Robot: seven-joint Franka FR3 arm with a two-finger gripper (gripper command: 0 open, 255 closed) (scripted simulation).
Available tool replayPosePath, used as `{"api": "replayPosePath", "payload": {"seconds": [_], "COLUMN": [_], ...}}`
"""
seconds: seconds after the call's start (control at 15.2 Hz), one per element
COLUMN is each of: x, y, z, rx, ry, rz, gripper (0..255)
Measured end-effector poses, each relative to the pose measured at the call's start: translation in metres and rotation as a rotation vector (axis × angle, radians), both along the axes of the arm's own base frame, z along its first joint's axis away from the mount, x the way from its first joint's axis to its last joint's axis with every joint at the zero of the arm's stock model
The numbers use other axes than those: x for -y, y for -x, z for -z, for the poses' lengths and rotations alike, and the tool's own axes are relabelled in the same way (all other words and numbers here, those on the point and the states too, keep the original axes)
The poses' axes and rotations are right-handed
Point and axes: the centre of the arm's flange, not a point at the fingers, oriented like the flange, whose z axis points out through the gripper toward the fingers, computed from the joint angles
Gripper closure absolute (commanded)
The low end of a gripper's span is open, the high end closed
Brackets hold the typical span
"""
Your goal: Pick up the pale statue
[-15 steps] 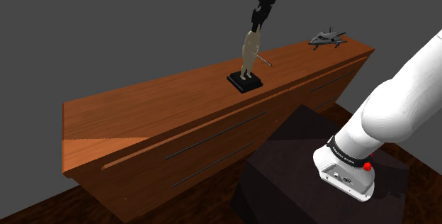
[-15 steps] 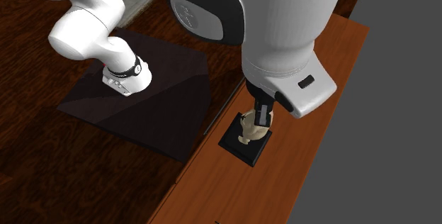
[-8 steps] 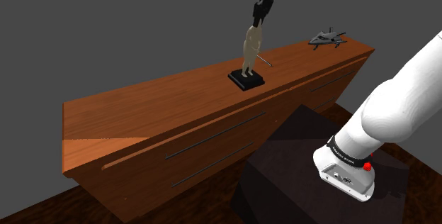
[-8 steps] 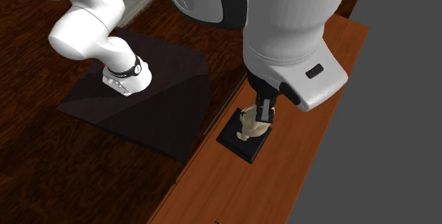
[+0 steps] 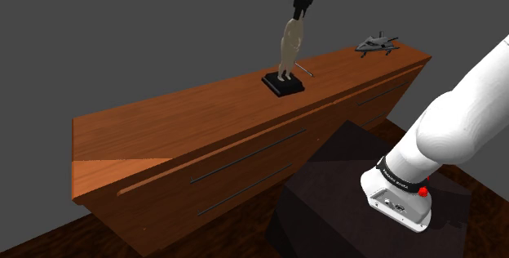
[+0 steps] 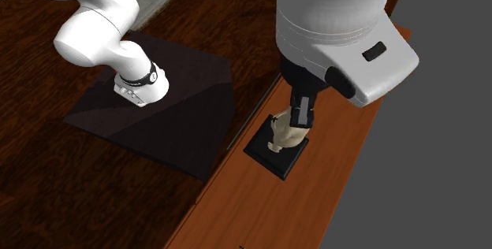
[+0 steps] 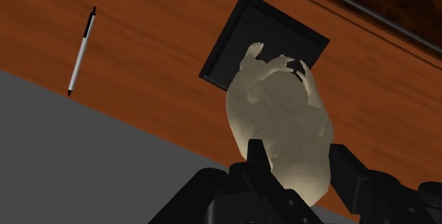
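Most of the pick looks done: the black gripper (image 5: 298,11) is pinched on the upper end of the pale statue (image 5: 289,46), with its two fingers (image 7: 256,160) pressing the figure from either side. What is left is lifting it clear. From these angles it is hard to tell whether the square black base (image 5: 283,85) has left the wooden sideboard (image 5: 163,126); at most it seems barely off the top. The statue hangs upright under the claw, over the sideboard's top toward the shoulder view's right, with a thin pen (image 7: 81,52) lying near it and a small grey model aircraft (image 5: 377,46) well apart. It is a slender, cream-beige standing figure with a lumpy, matte surface, fixed to that flat dark plinth.
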Motion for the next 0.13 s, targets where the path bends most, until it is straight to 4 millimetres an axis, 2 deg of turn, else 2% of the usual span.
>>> {"api": "replayPosePath", "payload": {"seconds": [0.13], "x": [0.0006], "y": [0.0006], "z": [-0.0096], "rx": [0.000], "ry": [0.000], "rz": [0.000], "gripper": [255]}}
